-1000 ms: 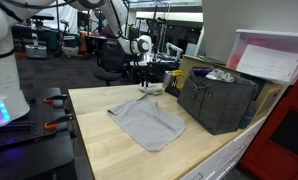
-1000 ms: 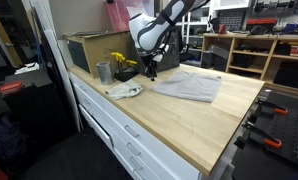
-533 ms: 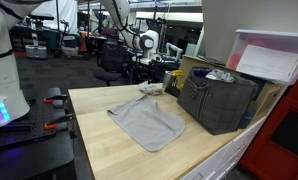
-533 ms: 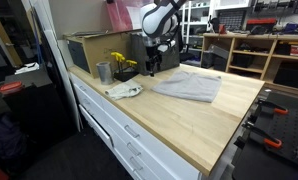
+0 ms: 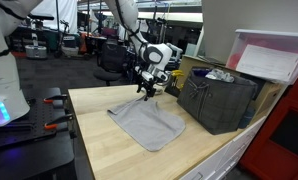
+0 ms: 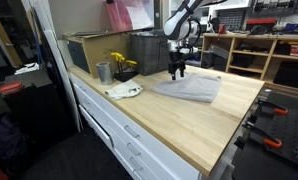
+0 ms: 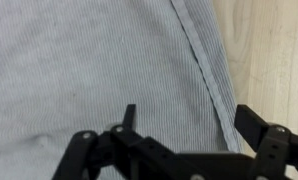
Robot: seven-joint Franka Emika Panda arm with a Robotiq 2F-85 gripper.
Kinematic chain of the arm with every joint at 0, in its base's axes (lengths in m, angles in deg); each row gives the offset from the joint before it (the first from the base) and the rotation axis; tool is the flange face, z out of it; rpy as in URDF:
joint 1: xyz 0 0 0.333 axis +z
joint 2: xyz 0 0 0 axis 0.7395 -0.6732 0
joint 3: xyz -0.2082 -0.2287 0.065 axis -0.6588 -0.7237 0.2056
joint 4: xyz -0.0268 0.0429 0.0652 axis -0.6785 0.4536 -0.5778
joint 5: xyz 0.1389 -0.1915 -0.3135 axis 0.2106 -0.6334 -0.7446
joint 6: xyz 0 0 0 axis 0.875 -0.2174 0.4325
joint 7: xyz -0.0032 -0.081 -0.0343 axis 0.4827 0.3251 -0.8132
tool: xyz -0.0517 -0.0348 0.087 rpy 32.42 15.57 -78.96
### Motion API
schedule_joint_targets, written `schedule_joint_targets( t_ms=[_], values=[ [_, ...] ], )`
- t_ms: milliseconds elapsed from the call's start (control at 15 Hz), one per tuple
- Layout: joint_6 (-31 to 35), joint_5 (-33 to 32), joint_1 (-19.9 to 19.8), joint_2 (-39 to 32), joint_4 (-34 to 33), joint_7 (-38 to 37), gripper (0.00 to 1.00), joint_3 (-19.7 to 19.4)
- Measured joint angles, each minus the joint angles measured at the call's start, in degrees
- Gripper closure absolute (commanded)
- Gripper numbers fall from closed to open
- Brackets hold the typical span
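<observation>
A grey ribbed cloth (image 5: 147, 122) (image 6: 189, 87) lies flat on the wooden table (image 5: 99, 140). In both exterior views my gripper (image 5: 148, 88) (image 6: 176, 71) hangs just above the cloth's far edge, pointing down. In the wrist view the cloth (image 7: 99, 60) fills most of the picture, and its hem runs down towards the right finger. My gripper (image 7: 192, 120) is open there, its dark fingertips (image 7: 257, 122) spread wide over the cloth with nothing between them. Bare wood (image 7: 279, 50) shows at the right.
A dark crate (image 5: 219, 100) stands beside the cloth, with a clear plastic bin behind it. In an exterior view a crumpled white rag (image 6: 124, 91), a metal cup (image 6: 104, 72), yellow flowers (image 6: 122, 62) and a cardboard box (image 6: 89, 48) sit near the table's end.
The gripper has opened wide and moved away from the white rag and cup, to above the grey cloth's edge.
</observation>
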Motion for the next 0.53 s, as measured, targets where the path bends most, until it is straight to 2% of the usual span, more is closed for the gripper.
schedule_joint_targets(
  t_ms=[267, 533],
  values=[
    [-3.0, 4.3, -2.2, 0.4, 5.1, 2.2, 0.00, 0.1],
    [-3.2, 7.0, -2.5, 0.9, 11.5, 2.3, 0.00, 0.2]
  ],
)
